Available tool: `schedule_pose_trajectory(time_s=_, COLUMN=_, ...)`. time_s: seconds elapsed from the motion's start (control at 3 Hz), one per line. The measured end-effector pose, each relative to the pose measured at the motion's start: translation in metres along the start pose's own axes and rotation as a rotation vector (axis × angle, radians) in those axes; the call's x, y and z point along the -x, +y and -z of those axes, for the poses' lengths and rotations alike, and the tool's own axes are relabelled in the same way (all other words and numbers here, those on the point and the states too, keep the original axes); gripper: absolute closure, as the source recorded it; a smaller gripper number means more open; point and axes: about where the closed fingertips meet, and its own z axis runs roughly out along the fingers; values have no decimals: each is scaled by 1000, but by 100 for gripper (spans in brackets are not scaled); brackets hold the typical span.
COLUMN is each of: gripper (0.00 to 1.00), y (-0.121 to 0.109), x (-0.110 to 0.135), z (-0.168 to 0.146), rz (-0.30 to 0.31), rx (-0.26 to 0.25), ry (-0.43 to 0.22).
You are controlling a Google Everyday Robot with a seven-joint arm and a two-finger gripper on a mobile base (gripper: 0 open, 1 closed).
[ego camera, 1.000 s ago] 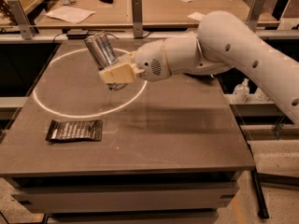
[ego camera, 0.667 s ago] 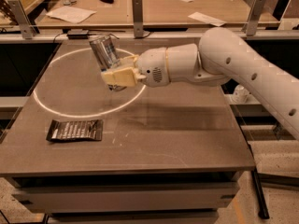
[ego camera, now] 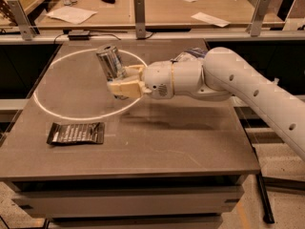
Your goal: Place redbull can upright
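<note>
The redbull can (ego camera: 110,62) is a slim silver can with a shiny top, held tilted a little to the left above the grey table (ego camera: 157,142). My gripper (ego camera: 122,83) is shut on the can's lower half, its cream fingers (ego camera: 125,88) on either side. The white arm reaches in from the right. The can's bottom is hidden by the fingers, so I cannot tell whether it touches the table.
A flat black packet (ego camera: 76,133) lies at the table's front left. A blue-white snack bag (ego camera: 189,55) shows partly behind the arm. A bright ring of light (ego camera: 47,111) marks the tabletop. A second table with papers (ego camera: 71,14) stands behind.
The gripper with the can has moved slightly right and lower, and the can now stands closer to upright than a second ago.
</note>
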Motion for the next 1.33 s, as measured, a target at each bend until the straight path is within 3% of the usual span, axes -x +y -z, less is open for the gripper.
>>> schedule_pose_trajectory(time_s=0.67, gripper=100, y=7, x=-34, z=3, rz=10, rx=-17, ry=-30)
schedule_pose_trajectory(time_s=1.33, gripper=100, y=8, x=-49, z=-2, rz=8, rx=-29, ry=-86)
